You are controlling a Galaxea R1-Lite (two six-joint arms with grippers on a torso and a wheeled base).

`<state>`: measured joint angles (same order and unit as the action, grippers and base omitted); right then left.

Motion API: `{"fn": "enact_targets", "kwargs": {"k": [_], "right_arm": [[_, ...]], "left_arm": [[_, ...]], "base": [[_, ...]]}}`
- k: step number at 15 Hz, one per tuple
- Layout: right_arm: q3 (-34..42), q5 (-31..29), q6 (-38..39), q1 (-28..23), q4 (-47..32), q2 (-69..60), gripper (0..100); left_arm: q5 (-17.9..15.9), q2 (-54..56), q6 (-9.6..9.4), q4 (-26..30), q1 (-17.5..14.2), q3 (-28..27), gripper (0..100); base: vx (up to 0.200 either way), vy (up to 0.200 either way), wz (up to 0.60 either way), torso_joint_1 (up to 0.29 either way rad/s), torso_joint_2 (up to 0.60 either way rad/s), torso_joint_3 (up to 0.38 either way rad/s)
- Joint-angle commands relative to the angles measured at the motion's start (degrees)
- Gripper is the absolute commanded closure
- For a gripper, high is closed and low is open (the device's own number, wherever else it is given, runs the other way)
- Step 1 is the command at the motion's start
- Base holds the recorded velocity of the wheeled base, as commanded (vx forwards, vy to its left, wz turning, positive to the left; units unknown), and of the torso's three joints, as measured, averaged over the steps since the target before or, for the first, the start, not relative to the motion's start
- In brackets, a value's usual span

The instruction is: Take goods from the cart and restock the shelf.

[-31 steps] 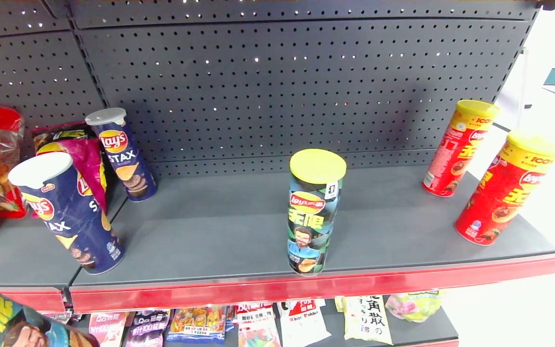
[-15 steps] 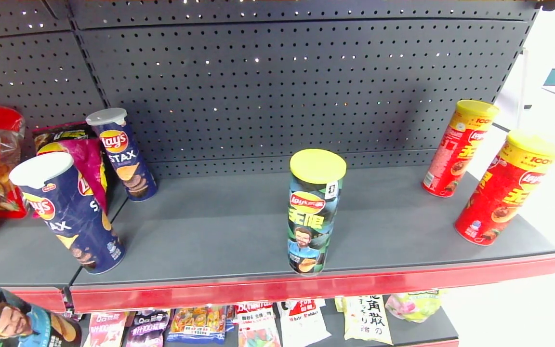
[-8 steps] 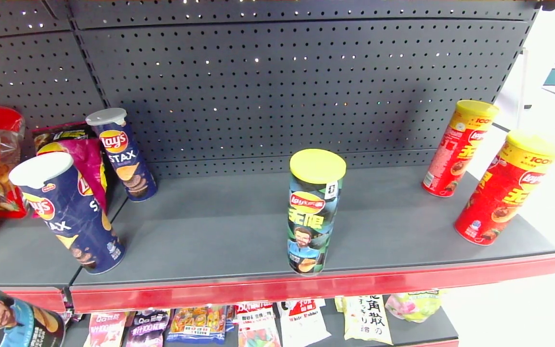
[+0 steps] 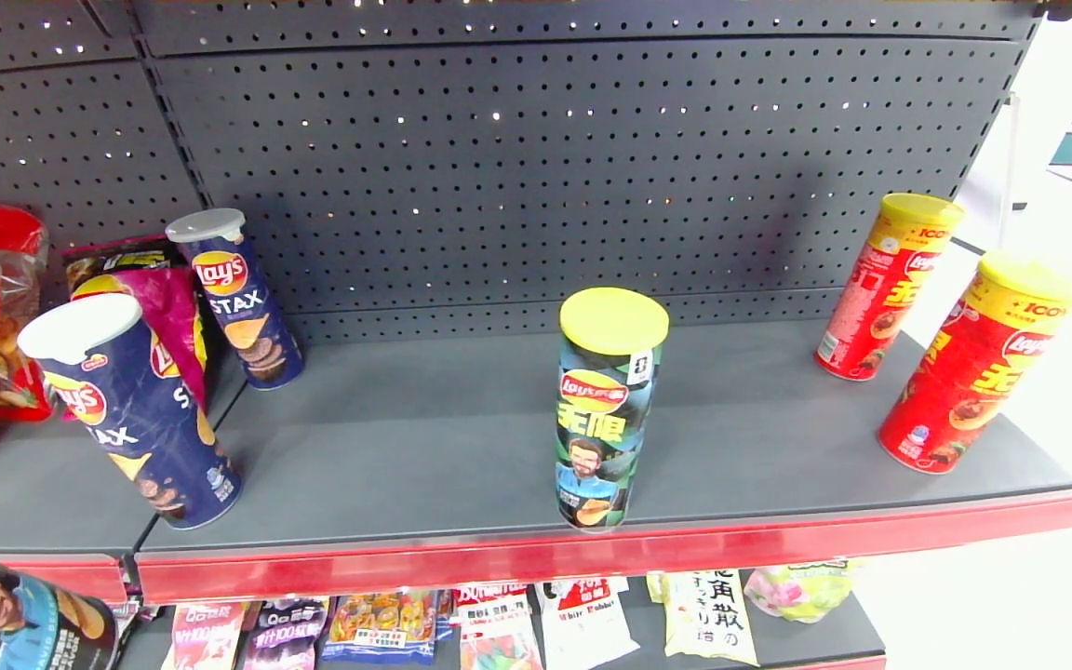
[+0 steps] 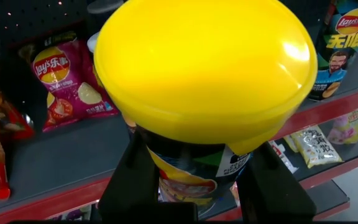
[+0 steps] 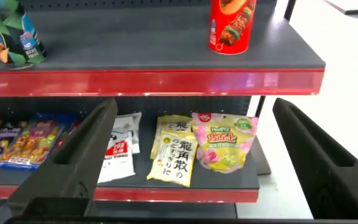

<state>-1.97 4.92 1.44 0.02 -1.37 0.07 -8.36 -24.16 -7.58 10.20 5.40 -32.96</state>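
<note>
The left pincer [image 5: 194, 186] is clamped on a chip can [image 4: 20, 619] with a yellow lid, seen in the lower left corner of the head view just under the red edge of the grey shelf [image 4: 462, 447], and the right pincer [image 6: 194, 109] is spread wide apart.

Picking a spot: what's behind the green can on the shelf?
Grey shelf surface, then the perforated back panel. The patch right behind the green can is covered by it.

held can [image 4: 6, 619] cut off at the head view's lower-left corner
</note>
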Motion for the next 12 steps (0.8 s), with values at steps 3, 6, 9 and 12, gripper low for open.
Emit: {"fn": "enact_targets", "kwargs": {"k": [3,6,9,12], "right_arm": [[0.7,-1.2,0.6,0.0,1.7,-0.1,0],[1.9,-6.0,-1.1,-0.1,1.4,0.0,0],[1.9,-5.5,-1.4,0.0,1.3,0.0,0],[1.9,-5.5,-1.4,0.0,1.3,0.0,0]], "left_arm": [[0.0,0.3,-0.24,0.0,0.0,0.4,100],[0.0,0.0,-0.50,-0.6,0.0,0.1,100],[0.0,-0.2,-2.52,-1.6,0.0,0.3,100],[0.0,-0.5,-3.40,-1.6,0.0,0.4,100]], "base": [[0.000,0.000,0.00,0.000,0.00,0.000],[0.000,0.000,0.00,0.000,0.00,0.000],[0.000,0.000,0.00,0.000,0.00,0.000],[0.000,0.000,0.00,0.000,0.00,0.000]]}}
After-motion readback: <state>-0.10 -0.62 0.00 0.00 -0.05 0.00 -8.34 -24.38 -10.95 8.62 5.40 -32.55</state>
